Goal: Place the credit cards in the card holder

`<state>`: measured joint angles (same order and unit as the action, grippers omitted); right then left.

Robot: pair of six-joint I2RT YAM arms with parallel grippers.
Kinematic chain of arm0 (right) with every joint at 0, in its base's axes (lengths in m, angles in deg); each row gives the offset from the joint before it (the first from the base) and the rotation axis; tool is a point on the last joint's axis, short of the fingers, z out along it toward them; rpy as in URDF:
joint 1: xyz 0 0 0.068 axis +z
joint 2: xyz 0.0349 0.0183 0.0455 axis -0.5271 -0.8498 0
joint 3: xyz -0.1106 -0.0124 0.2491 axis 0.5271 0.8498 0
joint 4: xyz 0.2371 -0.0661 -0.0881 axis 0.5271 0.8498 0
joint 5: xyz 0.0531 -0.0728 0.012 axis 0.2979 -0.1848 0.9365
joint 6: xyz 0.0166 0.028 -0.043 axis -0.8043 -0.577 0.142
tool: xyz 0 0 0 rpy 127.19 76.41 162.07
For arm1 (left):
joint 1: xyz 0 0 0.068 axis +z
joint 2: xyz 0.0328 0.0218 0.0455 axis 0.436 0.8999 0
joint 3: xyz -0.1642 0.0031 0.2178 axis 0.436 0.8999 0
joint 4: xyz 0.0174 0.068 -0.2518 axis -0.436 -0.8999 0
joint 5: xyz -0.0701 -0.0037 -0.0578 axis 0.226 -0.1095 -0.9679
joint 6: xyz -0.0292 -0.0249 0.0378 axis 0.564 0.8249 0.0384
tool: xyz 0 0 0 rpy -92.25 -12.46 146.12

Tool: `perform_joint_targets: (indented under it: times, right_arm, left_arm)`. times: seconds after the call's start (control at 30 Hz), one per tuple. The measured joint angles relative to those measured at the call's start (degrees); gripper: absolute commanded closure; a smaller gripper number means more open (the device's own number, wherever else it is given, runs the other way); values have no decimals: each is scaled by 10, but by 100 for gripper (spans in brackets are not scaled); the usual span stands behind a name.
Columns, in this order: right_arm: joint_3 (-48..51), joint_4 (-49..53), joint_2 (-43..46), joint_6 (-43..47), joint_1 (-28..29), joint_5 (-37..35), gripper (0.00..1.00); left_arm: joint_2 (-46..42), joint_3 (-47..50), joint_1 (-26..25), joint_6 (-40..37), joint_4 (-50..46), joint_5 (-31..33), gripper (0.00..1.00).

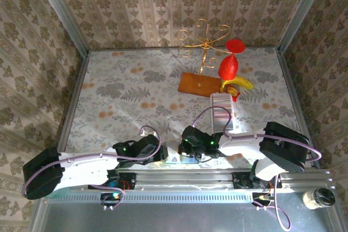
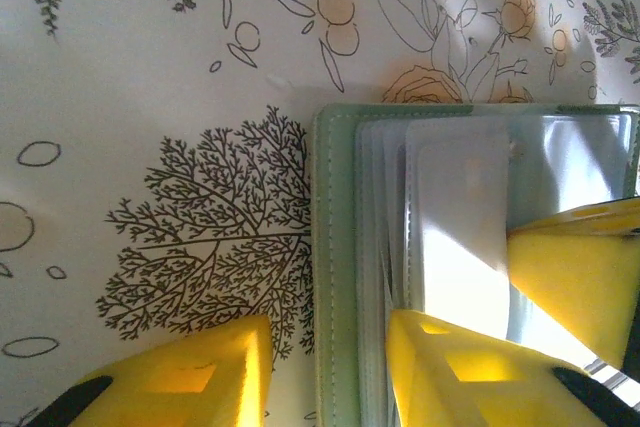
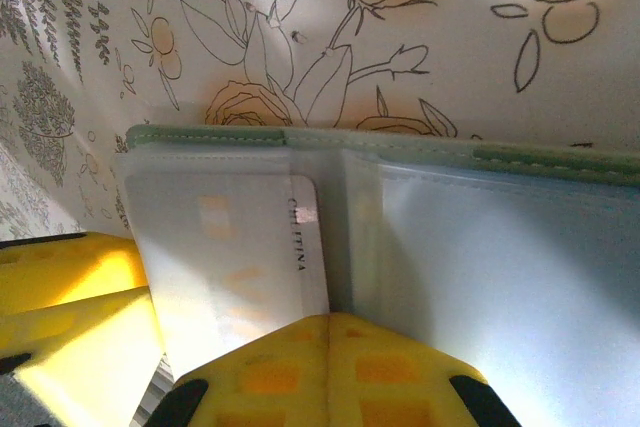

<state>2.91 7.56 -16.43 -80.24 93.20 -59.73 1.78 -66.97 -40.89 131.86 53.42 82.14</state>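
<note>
The card holder (image 2: pixel 335 247) lies open on the floral cloth, grey-green cover outside and clear bluish pockets inside. One pale credit card (image 2: pixel 455 227) sits partly inside a pocket. My left gripper (image 2: pixel 325 332) is open and straddles the holder's left cover edge: one finger is over the cloth, the other rests on the pockets. My right gripper (image 3: pixel 328 322) is shut, its joined fingertips against the near edge of the card (image 3: pixel 240 247) and the holder's (image 3: pixel 500 277) fold. In the top view both grippers (image 1: pixel 157 153) (image 1: pixel 185 150) are close together at the near table edge and part of the holder shows between them.
A long white ribbed tray (image 1: pixel 222 113) lies just beyond the right arm. Further back stand a brown wooden board (image 1: pixel 198 84) with a gold wire stand (image 1: pixel 204 42) and a red and yellow toy (image 1: pixel 231 71). A jar (image 1: pixel 318 198) sits off the table, front right.
</note>
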Motion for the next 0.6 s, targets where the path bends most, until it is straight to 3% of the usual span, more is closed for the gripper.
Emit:
perform_joint_targets:
  times: [0.23,0.6]
  right_arm:
    - [3,-6,0,0,0,0,99]
    - [4,-14,-1,0,0,-1,99]
  left_arm:
    - [-9,6,-5,14,6,8,73]
    - [-80,21,-12,35,0,10,71]
